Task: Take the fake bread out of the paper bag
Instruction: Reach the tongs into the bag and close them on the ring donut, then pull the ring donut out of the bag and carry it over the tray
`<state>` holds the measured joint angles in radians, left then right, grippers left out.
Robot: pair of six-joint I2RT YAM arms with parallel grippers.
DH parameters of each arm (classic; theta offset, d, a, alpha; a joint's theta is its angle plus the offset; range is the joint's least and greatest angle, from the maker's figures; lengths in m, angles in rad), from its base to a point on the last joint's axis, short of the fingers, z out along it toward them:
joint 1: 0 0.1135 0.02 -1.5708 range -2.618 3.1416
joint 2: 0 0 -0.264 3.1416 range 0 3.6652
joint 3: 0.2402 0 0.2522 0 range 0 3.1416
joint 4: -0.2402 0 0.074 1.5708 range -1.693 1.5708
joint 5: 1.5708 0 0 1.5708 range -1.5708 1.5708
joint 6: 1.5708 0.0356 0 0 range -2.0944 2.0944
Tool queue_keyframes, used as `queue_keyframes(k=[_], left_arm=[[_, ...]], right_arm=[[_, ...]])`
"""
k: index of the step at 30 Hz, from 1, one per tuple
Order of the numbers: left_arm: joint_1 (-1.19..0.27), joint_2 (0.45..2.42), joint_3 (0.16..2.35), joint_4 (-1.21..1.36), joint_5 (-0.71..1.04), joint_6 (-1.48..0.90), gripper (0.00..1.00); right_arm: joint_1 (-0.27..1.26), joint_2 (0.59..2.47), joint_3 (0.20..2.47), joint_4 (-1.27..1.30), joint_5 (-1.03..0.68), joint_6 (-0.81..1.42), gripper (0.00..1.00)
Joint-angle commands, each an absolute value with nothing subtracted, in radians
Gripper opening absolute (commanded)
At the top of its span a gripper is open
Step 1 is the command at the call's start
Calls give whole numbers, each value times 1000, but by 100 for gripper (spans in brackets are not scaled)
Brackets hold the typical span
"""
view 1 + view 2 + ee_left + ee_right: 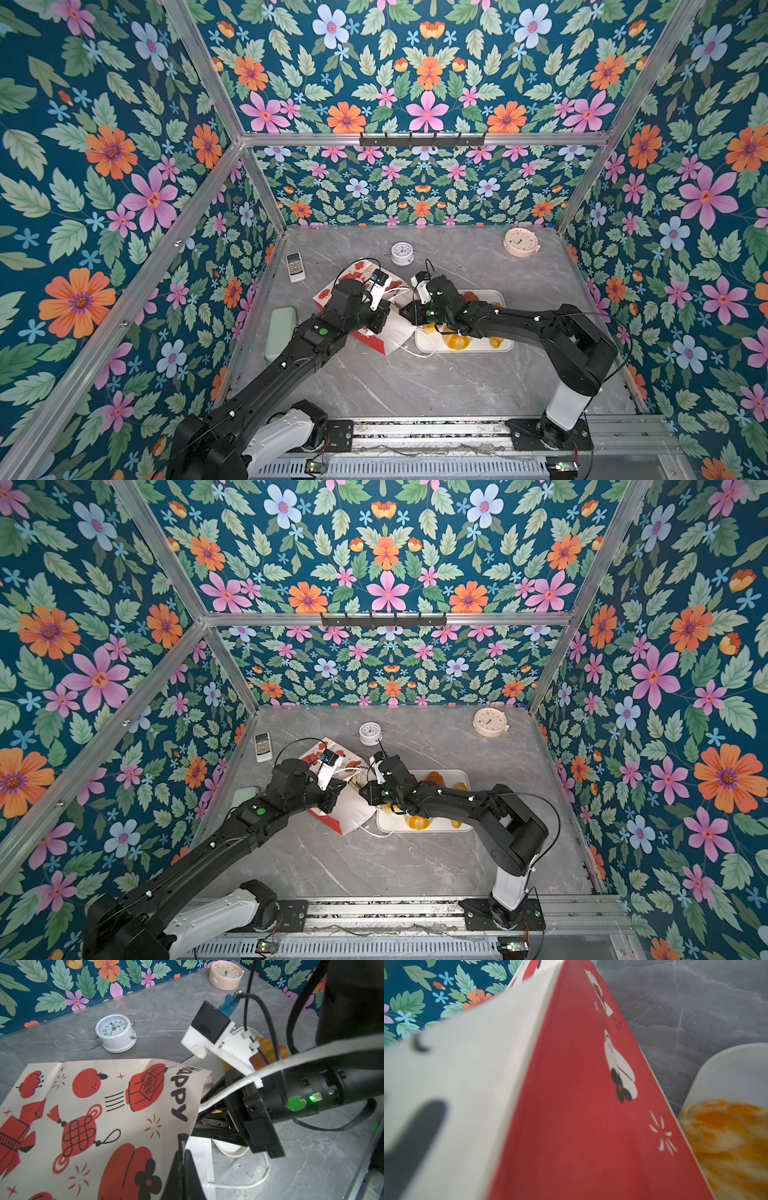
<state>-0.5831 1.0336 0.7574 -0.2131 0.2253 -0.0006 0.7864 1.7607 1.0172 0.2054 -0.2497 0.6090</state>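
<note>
Fake bread (457, 341): several golden pieces are lying on the white tray, and the round fluted bun sits nearest the counter's front edge. The right arm covers part of the tray, so I can't get a firm count, and I can't tell whether a piece is left in the bag.
Paper bag (93, 1115): it's down on its side about mid-counter, printed face up. Its bottom points to the back left corner and its open mouth sits just beside the tray's left edge.
Tray (482, 347): it sits right of the bag, well clear of the counter's right edge.
Left claw (182, 1154): pressed together on the lip of the bag's mouth, pinching the paper. I reckon it's keeping the mouth lifted.
Right claw (404, 311): it's right at the bag's mouth, above the tray's left edge. The fingertips are tucked behind the paper, so I cannot tell whether they're spread or closed on anything.
Cord handle (239, 1185): it trails loose on the counter by the tray's front left corner and could well snag a finger.
How the bread handles: it looks light, hard and glossy, so probably slippery. I'd grip across a narrow part or along the ridges, not over a smooth dome.
How the bag handles: it's thin paper that creases and would slide under a push. The stiffer folded rim looks the safest place to hold it.
</note>
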Motion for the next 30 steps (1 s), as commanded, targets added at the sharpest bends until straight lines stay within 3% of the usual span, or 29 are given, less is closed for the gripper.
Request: queue_keyframes(k=[1, 14, 21, 30], left_arm=[[-583, 1029, 752, -167, 218, -12, 0], [-582, 1036, 712, -22, 44, -52, 0], [-583, 1070, 710, 31, 1, -72, 0], [-582, 1086, 716, 78, -30, -98, 0]], right_arm=[[787, 1723, 1011, 218, -241, 605, 11], [787, 1457, 1008, -188, -294, 477, 10], [786, 1203, 973, -465, -303, 385, 10], [787, 908, 1001, -792, -104, 369, 12]])
